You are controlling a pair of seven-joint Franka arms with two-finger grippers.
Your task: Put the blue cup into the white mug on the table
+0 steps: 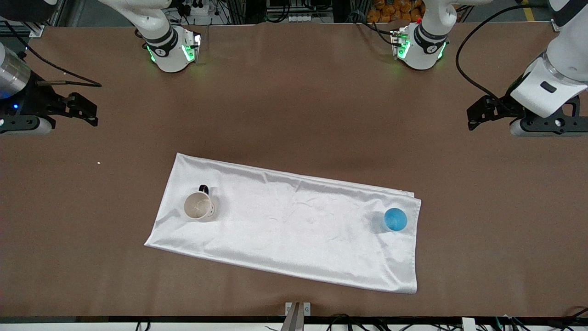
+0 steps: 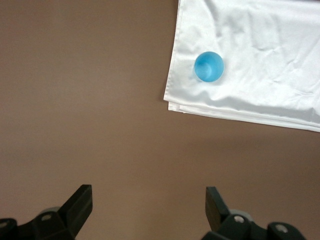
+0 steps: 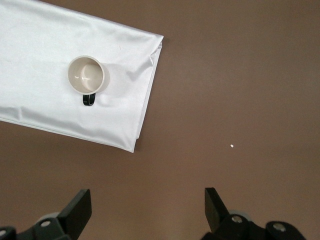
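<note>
The blue cup (image 1: 395, 219) (image 2: 209, 66) stands upright on a white cloth (image 1: 294, 225), near the cloth's edge toward the left arm's end of the table (image 1: 294, 115). The white mug (image 1: 198, 206) (image 3: 86, 75) stands upright and empty on the same cloth toward the right arm's end, its dark handle pointing toward the robots. My left gripper (image 1: 472, 116) (image 2: 149, 200) hangs open over bare table at its own end, apart from the cup. My right gripper (image 1: 93, 113) (image 3: 148, 200) hangs open over bare table at its end, apart from the mug. Neither holds anything.
The cloth (image 2: 260, 60) (image 3: 40, 65) is wrinkled and folded double, lying at a slant across the middle of the brown table. A tiny white speck (image 1: 98, 162) (image 3: 232, 146) lies on the table between the right gripper and the cloth. Cables run along the table's edges.
</note>
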